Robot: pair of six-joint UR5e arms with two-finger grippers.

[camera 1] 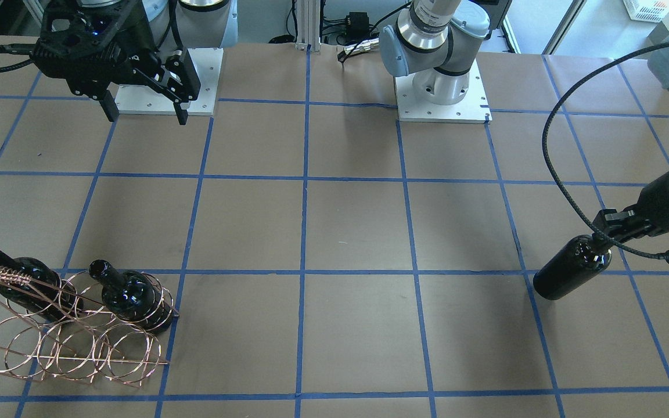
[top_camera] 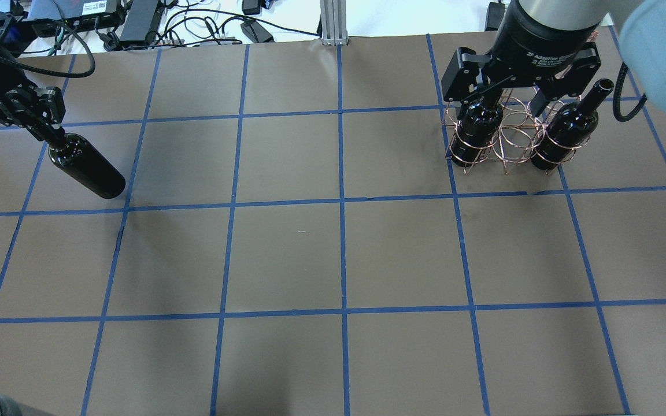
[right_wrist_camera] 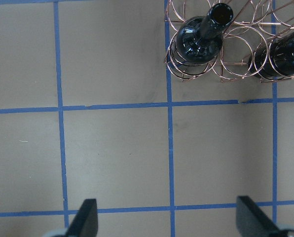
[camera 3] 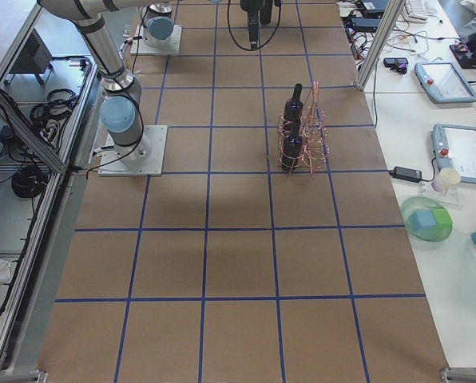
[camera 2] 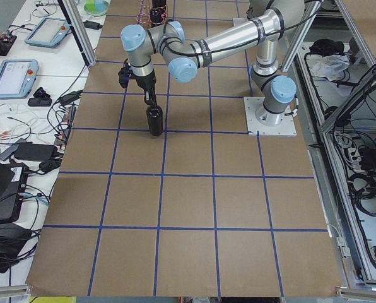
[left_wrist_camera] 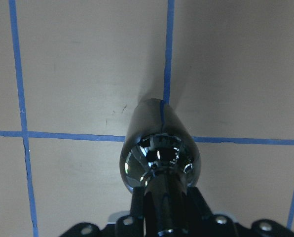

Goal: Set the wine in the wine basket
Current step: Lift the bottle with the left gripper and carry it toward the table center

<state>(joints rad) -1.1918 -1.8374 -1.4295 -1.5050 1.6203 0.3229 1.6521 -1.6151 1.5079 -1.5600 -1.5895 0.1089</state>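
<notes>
My left gripper [top_camera: 50,132] is shut on the neck of a glossy black wine bottle [top_camera: 87,171] and holds it upright at the table's far left; its base is at or just above the paper, I cannot tell which. The bottle takes up the lower middle of the left wrist view [left_wrist_camera: 159,143] and also shows in the front view [camera 1: 572,267]. The copper wire wine basket [top_camera: 506,151] stands at the far right with two like bottles [top_camera: 474,130] [top_camera: 567,133] in its rings. My right gripper [camera 1: 146,116] is open and empty, raised high on the basket's side; the basket [right_wrist_camera: 236,69] lies ahead of it.
The table is brown paper with a blue tape grid. White arm base plates [camera 1: 442,107] [camera 1: 160,101] sit at the robot's edge. Cables and power bricks [top_camera: 136,23] lie beyond the far edge. Side benches hold tablets [camera 2: 14,76] and a green bowl [camera 3: 427,221].
</notes>
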